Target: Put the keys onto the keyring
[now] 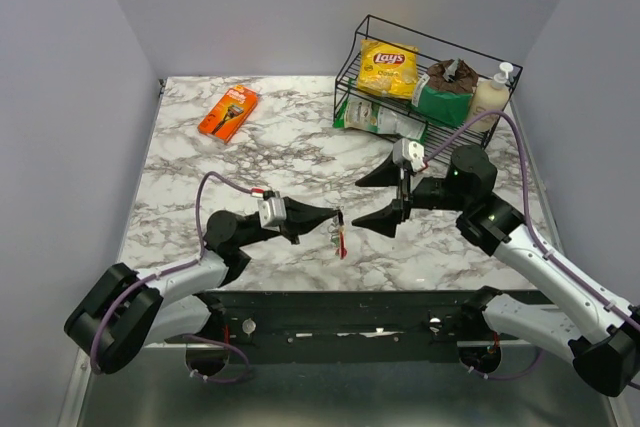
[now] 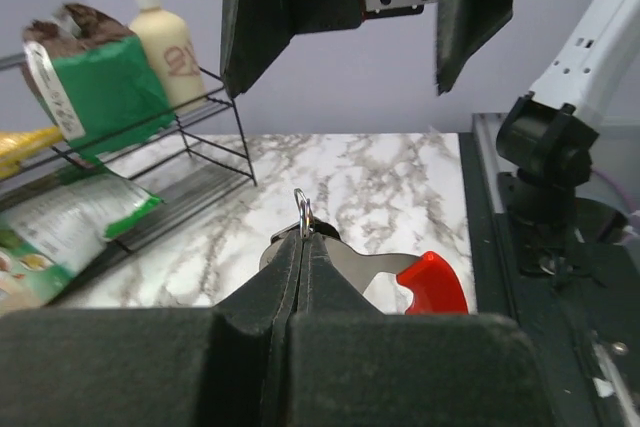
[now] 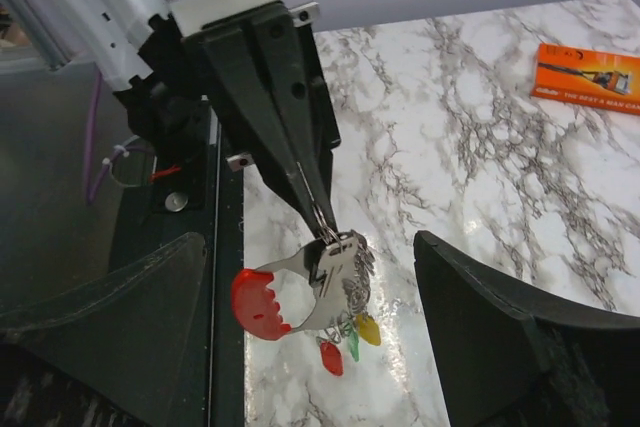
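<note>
Top external shows wire rack (image 1: 440, 40) near right end effector (image 1: 358, 203)

"Lay's" logo on yellow chip bag (image 1: 389, 67) far right, "THE BEST A MAN CAN" on orange razor pack (image 3: 588, 75) far left, pump bottle (image 2: 165, 42) red lettering unreadable
</note>
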{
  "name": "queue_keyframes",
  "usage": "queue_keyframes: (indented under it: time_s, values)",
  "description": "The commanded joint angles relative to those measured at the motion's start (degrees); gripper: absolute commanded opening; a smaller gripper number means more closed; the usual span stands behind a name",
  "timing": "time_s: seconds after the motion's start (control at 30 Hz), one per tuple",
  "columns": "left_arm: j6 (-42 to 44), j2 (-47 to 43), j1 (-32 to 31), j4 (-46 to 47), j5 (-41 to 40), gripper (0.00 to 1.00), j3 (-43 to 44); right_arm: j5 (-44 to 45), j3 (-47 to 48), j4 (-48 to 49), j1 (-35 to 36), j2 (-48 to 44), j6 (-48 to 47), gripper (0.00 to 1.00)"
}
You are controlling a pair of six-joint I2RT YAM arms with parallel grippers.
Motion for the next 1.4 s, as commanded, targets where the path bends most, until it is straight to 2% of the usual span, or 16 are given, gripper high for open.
queue_keyframes:
  time_s: [0.0,0.1,0.17,0.43,0.53,0.73,1.13,1.33,1.37]
  values:
    - [-10.7,3.5,1.8,24.6,6.5,0.00,0.6,-6.6,-0.3,1.9,-0.4,0.1,-1.9,0.91]
    - [-11.7,4.6,1.9,24.5,8.4,0.00,2.0,-8.4,0.1,2.2,-0.4,0.5,-1.9,0.89]
    - [-11.3,4.2,1.8,24.5,8.1,0.00,2.1,-9.4,0.6,2.3,-0.4,1.2,-1.9,0.81]
    - [-12.1,2.0,2.0,22.8,9.2,0.00,3.7,-9.4,-0.5,2.4,-0.3,5.2,-2.4,0.76]
    - [-12.1,1.1,2.0,21.6,9.6,0.00,3.9,-9.1,0.0,2.4,-0.4,6.3,-2.4,0.68]
    - [-11.7,-0.2,1.9,19.8,9.7,0.00,4.0,-10.7,0.7,2.7,-0.3,7.9,-2.6,0.64]
    - [-11.8,-0.1,2.0,19.2,9.9,0.00,4.2,-13.8,1.7,3.0,-0.4,8.6,-1.3,0.38]
    - [-11.9,-0.4,1.9,19.0,9.8,0.00,3.9,-14.5,2.1,3.3,-0.4,9.0,-0.3,0.20]
    - [-11.8,-0.5,1.9,19.0,9.8,0.00,3.9,-14.5,2.0,3.3,-0.4,9.2,-0.2,0.13]
